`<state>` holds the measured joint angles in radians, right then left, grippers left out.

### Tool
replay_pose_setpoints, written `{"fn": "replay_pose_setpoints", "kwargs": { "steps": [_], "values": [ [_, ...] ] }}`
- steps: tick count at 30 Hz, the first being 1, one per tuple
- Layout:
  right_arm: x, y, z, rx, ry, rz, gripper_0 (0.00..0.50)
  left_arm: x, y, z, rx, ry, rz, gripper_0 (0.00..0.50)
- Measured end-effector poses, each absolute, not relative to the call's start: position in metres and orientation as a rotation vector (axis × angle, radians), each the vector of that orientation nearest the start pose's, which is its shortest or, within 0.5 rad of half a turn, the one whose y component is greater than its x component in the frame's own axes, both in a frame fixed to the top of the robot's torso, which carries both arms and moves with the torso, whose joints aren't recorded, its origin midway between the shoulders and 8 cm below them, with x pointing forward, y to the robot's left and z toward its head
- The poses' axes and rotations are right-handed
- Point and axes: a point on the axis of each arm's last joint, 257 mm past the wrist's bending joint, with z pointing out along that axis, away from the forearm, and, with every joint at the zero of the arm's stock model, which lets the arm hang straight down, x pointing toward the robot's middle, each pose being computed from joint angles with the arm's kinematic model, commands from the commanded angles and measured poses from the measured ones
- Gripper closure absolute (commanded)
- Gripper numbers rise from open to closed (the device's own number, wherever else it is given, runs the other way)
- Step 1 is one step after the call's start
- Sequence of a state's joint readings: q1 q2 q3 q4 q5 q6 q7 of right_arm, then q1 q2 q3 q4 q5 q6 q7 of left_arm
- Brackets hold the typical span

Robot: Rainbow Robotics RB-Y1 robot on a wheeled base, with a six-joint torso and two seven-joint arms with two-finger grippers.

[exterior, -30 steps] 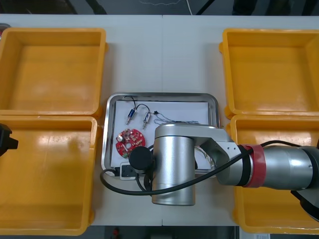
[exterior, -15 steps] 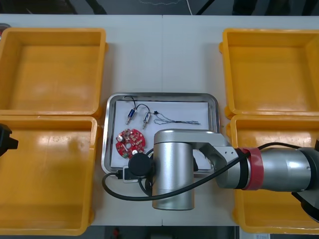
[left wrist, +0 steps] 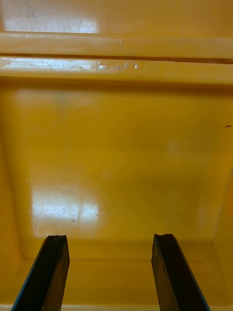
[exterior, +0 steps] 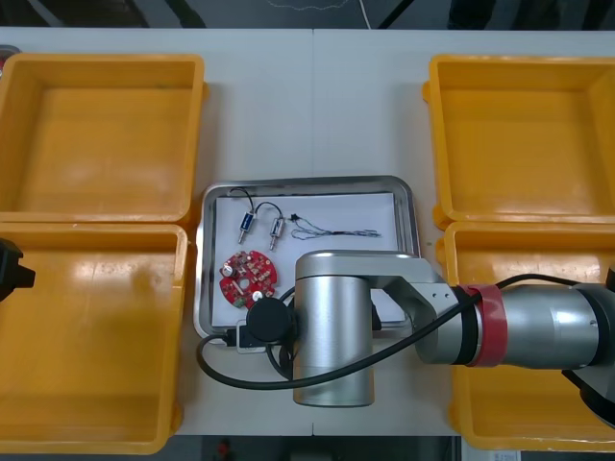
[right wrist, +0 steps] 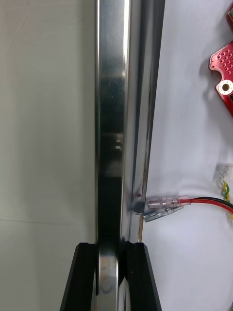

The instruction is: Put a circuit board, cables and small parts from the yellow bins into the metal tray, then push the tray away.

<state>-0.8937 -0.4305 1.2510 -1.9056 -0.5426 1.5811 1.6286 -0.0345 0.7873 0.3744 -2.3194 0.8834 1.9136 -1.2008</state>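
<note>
The metal tray [exterior: 307, 181], white inside, lies mid-table between the bins. It holds a round red circuit board [exterior: 247, 274], two small metal parts [exterior: 245, 223] on black cable, and a thin twisted cable [exterior: 336, 231]. My right arm [exterior: 332, 327] covers the tray's near edge. In the right wrist view my right gripper [right wrist: 110, 245] is shut on the tray's near rim [right wrist: 112, 121], one finger on each side of it. A red and yellow cable [right wrist: 208, 200] and the board's edge [right wrist: 224, 68] lie just inside. My left gripper [left wrist: 110, 238] hangs open over a yellow bin's floor [left wrist: 116, 146].
Two yellow bins stand at the left [exterior: 101, 134] [exterior: 91, 336] and two at the right [exterior: 524, 134] [exterior: 538, 252], all with bare floors. The left arm's black tip [exterior: 10, 264] sits at the left edge. Bare table [exterior: 317, 106] stretches beyond the tray.
The right gripper's fingers have closed on the tray's near rim. The tray has shifted slightly away and to the left. The left arm has stayed still.
</note>
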Motion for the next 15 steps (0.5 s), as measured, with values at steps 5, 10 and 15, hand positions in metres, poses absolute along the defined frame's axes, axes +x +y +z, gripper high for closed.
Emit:
{"fn": "replay_pose_setpoints", "kwargs": {
  "steps": [5,10,15],
  "values": [
    [0.356,0.000,-0.311,-2.025,1.902,-0.408,0.500,0.340,0.375,-0.169,-0.085,2.678,0.023,0.000],
    [0.365,0.001,-0.303,-2.010,1.888,-0.432,0.500,0.340,0.375,-0.169,-0.085,2.678,0.023,0.000],
    [0.379,0.001,-0.293,-1.972,1.899,-0.447,0.500,0.340,0.375,-0.169,-0.085,2.678,0.023,0.000]
  ]
}}
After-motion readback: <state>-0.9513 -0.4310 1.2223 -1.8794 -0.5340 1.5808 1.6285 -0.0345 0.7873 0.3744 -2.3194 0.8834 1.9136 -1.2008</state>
